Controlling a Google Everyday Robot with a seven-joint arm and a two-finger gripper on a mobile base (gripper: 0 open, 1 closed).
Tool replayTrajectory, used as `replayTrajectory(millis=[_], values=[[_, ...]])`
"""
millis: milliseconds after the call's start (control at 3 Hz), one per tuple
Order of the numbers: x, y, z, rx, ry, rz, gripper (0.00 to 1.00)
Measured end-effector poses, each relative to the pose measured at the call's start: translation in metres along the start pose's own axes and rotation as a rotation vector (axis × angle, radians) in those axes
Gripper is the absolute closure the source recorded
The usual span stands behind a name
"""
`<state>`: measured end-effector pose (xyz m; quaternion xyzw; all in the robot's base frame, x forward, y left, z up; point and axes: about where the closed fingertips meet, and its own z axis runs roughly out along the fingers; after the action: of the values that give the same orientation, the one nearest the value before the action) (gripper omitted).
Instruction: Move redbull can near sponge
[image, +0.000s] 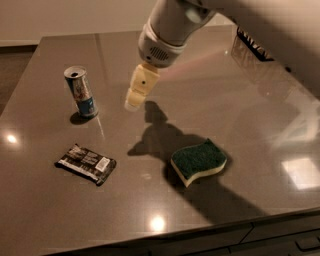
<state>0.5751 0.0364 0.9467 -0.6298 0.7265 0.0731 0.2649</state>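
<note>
Well, from my seat the biggest thing is the table (260, 100), a glossy grey-brown top that fills nearly the whole frame. Bright light spots are reflected at lower centre, far left and right.

Next comes the arm (167, 30), a white housing that enters at the top centre and slants down to the left. Its shadow falls across the middle of the table.

A dark object (252, 45) sits near the upper right edge, partly hidden behind the arm. I cannot make out what it is.

The sponge (198, 161) lies flat in the lower half, right of centre, green side up over pale foam.

The wrapper (86, 163), dark and flat, lies at lower left, well apart from the sponge.

The can (81, 92) stands upright at upper left, blue and silver, the hole in its top showing. It is above the wrapper in the frame and well apart from the sponge.

The gripper (133, 103) is the cream piece below the arm, pointing down and left. It hangs just right of the can, apart from it. It is released.
</note>
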Motion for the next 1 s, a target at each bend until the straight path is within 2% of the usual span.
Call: replayTrajectory(millis=[333,1000], values=[[-0.039,0.005,0.031,-0.042,-0.041,-0.004,0.00],[-0.093,0.010,0.083,-0.107,-0.082,-0.010,0.00]])
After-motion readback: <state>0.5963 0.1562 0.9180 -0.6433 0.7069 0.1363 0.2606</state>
